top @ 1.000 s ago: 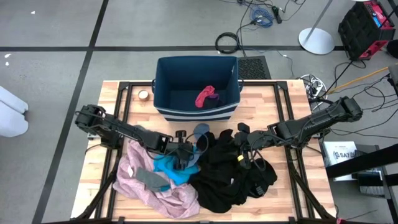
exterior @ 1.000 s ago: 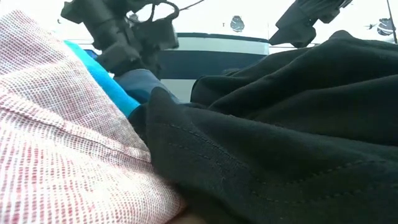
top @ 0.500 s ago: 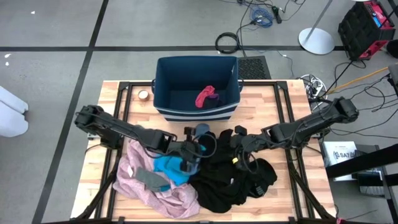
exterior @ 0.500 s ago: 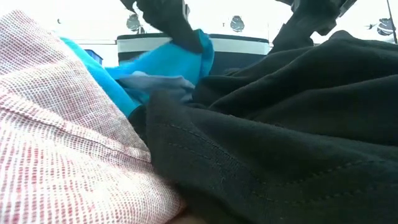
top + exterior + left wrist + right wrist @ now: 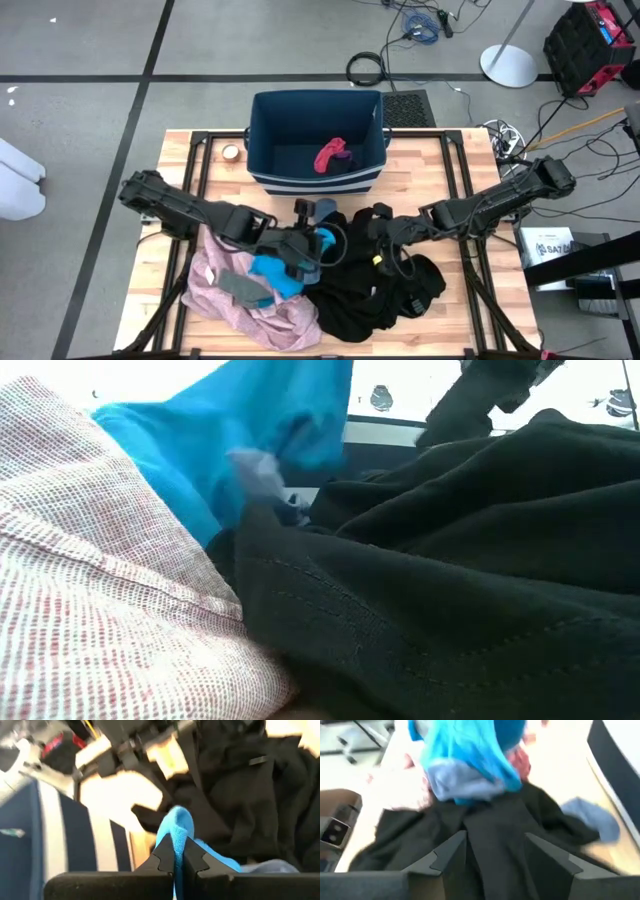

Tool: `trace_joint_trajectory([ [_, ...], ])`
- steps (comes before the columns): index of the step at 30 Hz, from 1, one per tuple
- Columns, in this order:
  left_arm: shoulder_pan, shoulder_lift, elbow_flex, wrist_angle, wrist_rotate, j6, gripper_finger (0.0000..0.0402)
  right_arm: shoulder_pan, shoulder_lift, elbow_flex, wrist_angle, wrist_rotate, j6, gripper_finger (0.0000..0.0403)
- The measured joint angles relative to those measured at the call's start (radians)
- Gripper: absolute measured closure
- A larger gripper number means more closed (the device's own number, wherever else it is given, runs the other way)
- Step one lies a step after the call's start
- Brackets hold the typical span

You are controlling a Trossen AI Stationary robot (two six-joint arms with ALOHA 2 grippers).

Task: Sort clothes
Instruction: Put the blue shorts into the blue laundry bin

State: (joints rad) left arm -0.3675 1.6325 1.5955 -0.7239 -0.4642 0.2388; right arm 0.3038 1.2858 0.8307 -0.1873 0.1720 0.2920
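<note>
The left claw is clamping a fold of the teal garment near the middle of the desk, just in front of the dark blue bin. In the left wrist view its two fingers are pressing together on only a narrow ridge of the teal cloth, so the hold looks thin; judging by that, the fabric could be slipping free once the arm is carrying it toward the bin.

Most of the teal piece is trailing down onto the pile, lying over the pale pink garment on the left and touching the black clothes on the right. A grey-blue piece is hanging right against the teal cloth in the right wrist view, and it may be riding along with it, so two items could be ending up together in the wrong place. The trailing end may also be dragging the pink or black cloth off the heap.

The right claw is hovering over the black clothes with its fingers apart, holding nothing. It is sitting close to the left claw, and the two arms could be knocking into each other if either one swings across. A maroon piece is already lying inside the bin.
</note>
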Motion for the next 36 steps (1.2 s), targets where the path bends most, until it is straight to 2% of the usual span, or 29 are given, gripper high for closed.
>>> trace_joint_trajectory([
  [7,-0.021,0.000,0.140,0.000,-0.026,0.074,0.0399,0.000,0.000,0.017,0.204,-0.134,-0.150,0.0216],
  [12,-0.021,-0.001,0.220,0.002,-0.053,0.089,0.0399,0.000,-0.001,0.061,0.291,-0.151,-0.275,0.0216],
  [15,-0.021,-0.001,0.255,0.002,-0.067,0.092,0.0399,0.000,-0.001,0.089,0.294,-0.125,-0.336,0.0216],
  [23,-0.021,-0.001,0.274,0.012,-0.069,0.116,0.0399,0.005,0.006,0.103,0.289,0.085,-0.416,0.0216],
  [29,0.007,-0.001,0.274,0.079,-0.067,0.139,0.0399,-0.011,0.054,0.103,0.433,0.043,-0.449,0.0216],
  [36,0.045,-0.001,0.274,0.132,0.051,0.134,0.0398,-0.029,0.128,0.103,0.619,0.067,-0.494,0.0217],
])
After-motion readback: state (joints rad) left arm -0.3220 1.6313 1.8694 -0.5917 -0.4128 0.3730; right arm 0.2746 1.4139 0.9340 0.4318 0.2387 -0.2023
